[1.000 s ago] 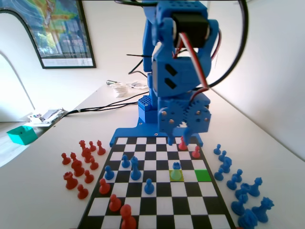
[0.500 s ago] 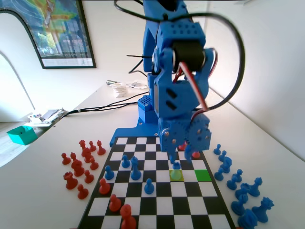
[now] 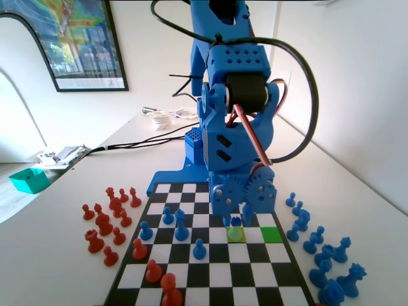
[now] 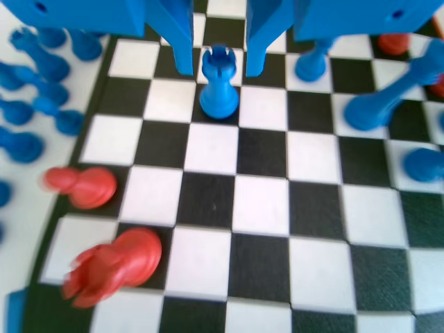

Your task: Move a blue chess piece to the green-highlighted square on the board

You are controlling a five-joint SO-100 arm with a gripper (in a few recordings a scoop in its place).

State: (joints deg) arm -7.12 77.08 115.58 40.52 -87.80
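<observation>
Lowered since a second ago, the gripper (image 3: 236, 215) now brackets the blue chess piece (image 3: 236, 222) on the yellow-tinted square (image 3: 236, 234), near the board's (image 3: 191, 277) right edge in the fixed view. Beside it lies the green-highlighted square (image 3: 271, 234). Wrist view shows a notched top on the piece (image 4: 219, 89), jaws apart either side, not touching.

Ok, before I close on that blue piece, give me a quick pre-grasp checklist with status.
1. End effector open: ok.
2. The blue chess piece between the jaws, one on each side: ok.
3. Piece upright on the board: ok.
4. Piece on the yellow-green square: ok.
5. The green-highlighted square free of pieces: ok.
6. Jaws low enough to grip the body rather than the crown: cannot tell.
</observation>
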